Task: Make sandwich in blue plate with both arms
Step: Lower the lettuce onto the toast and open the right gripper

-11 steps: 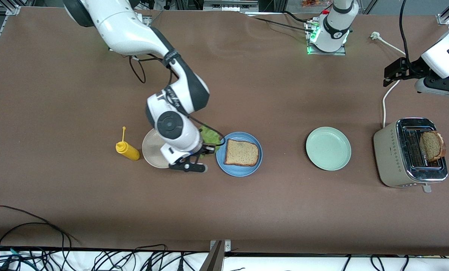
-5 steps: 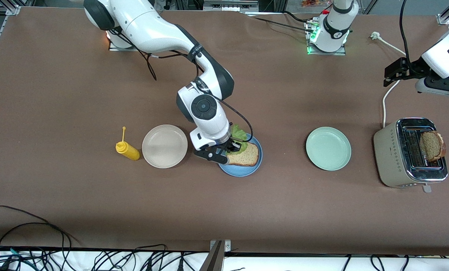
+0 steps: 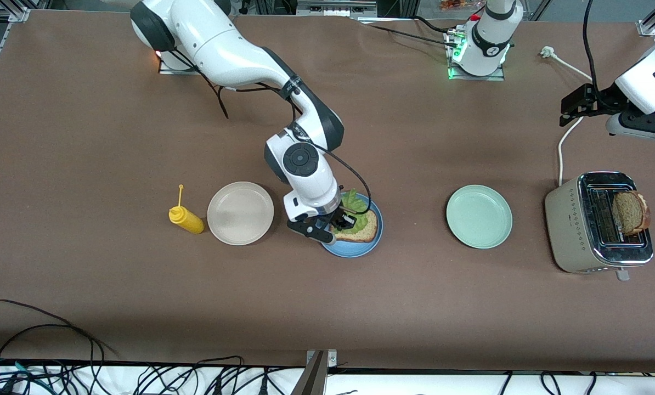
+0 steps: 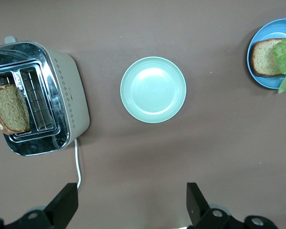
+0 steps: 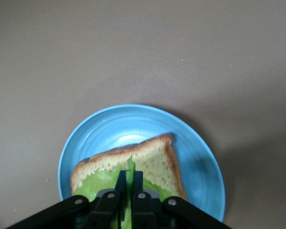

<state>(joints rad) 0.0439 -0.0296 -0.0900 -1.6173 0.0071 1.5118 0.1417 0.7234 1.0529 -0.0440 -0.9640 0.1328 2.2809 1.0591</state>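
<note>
Where cables trail, brown table (image 3: 86,164).

Blue plate (image 3: 355,249) — green lettuce (image 3: 357,219)

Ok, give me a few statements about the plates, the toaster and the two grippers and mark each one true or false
1. The right gripper is shut on the lettuce leaf over the bread slice on the blue plate. True.
2. The mint-green plate holds a slice of bread. False: it holds nothing.
3. A bread slice sticks up out of the toaster. True.
4. The left gripper grips the toaster bread. False: it is open, holds nothing, and is up over the table by the toaster.
5. The yellow bottle stands on the beige plate. False: it lies on the table beside it.
</note>
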